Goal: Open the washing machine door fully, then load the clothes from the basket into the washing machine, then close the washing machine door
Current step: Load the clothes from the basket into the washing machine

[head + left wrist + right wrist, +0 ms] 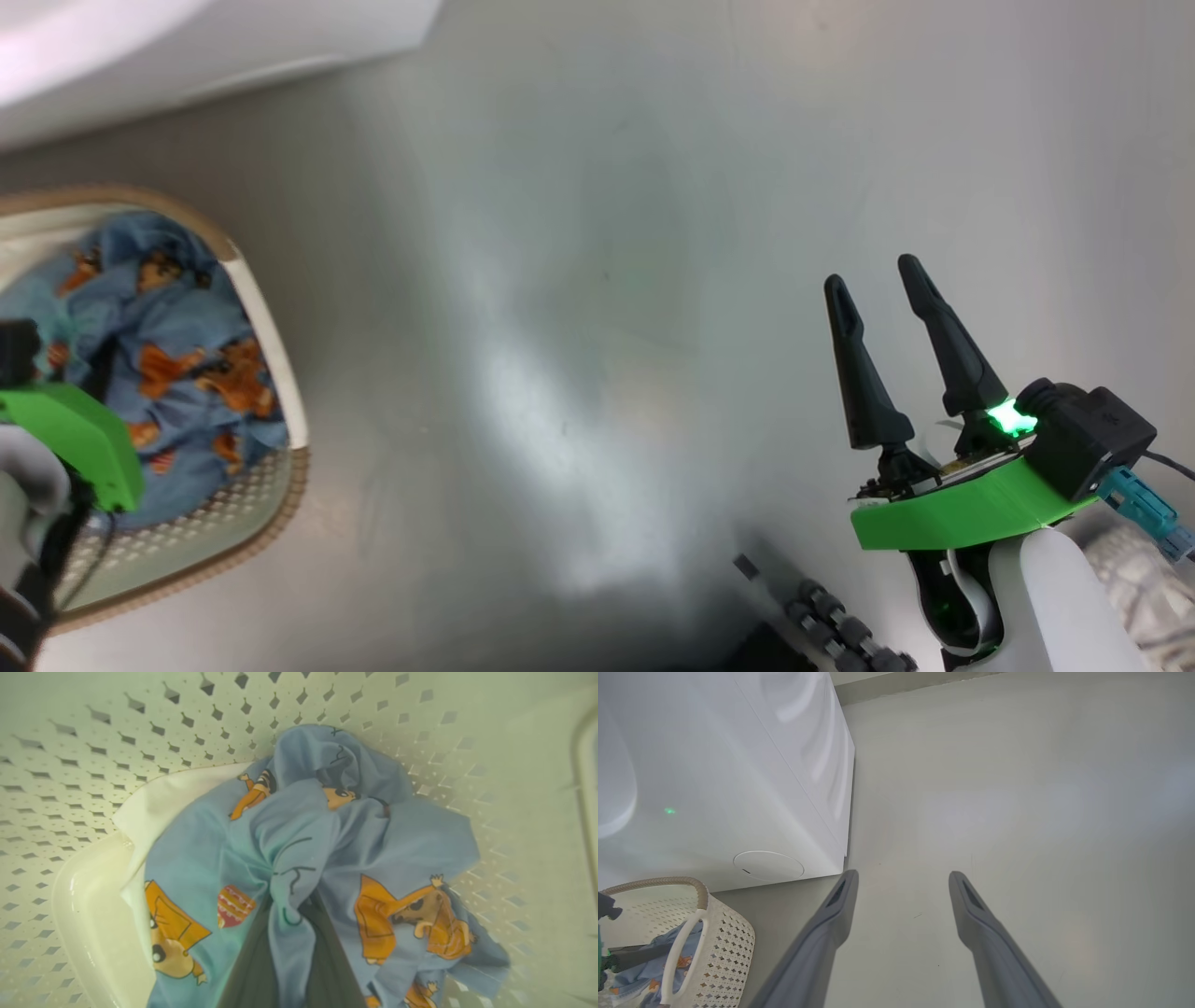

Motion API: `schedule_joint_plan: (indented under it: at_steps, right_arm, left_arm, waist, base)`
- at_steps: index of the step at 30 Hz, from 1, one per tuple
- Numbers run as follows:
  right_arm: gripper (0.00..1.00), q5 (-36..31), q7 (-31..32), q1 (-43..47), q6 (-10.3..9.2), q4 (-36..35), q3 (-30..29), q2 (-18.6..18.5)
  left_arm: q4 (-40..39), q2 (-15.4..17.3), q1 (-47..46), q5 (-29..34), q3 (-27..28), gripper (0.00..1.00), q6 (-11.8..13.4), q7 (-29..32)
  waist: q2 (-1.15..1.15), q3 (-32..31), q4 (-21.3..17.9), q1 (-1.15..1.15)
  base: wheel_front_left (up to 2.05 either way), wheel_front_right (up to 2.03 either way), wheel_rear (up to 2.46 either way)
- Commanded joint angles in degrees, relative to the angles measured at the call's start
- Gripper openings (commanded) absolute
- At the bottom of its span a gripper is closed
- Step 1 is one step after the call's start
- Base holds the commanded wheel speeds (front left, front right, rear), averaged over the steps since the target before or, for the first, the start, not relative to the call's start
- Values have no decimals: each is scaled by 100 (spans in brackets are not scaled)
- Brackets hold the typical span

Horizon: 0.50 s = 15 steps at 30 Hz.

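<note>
1. A bare grey floor (597,280) runs under everything.
2. The washing machine (714,765), white and boxy, stands on it ahead to the robot's left.
3. The basket (271,327) sits on the floor just beside the machine.
4. The clothes (397,844), light blue with orange figures, lie heaped inside the basket, with a white piece (154,807) at one edge.
5. The right end effector (872,271) hovers over bare floor, spread wide and holding nothing.
6. The left end effector (289,905) reaches into the basket, pinching a fold of the blue clothes.
7. A small round flap (768,865) sits low on the machine, near the basket's rim.
</note>
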Motion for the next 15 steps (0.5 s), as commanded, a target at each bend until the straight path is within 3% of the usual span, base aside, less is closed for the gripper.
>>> schedule_joint_plan:
  at_steps: [1,6,15]
  right_arm:
    - [100,-74,-65,59,16,-55,74,-23]
    - [100,-220,-65,60,16,92,-23,-23]
    - [100,-432,-65,114,16,354,-147,-23]
  left_arm:
    - [0,164,289,-56,159,0,12,-90]
    - [-372,9,533,14,440,0,12,-133]
    - [-1349,-327,1445,485,1596,0,139,-136]
  waist:
    - [0,-440,295,0]
    - [0,-927,574,0]
    - [0,-1825,989,0]
  base:
    - [0,0,0]
    - [0,0,0]
    - [0,0,0]
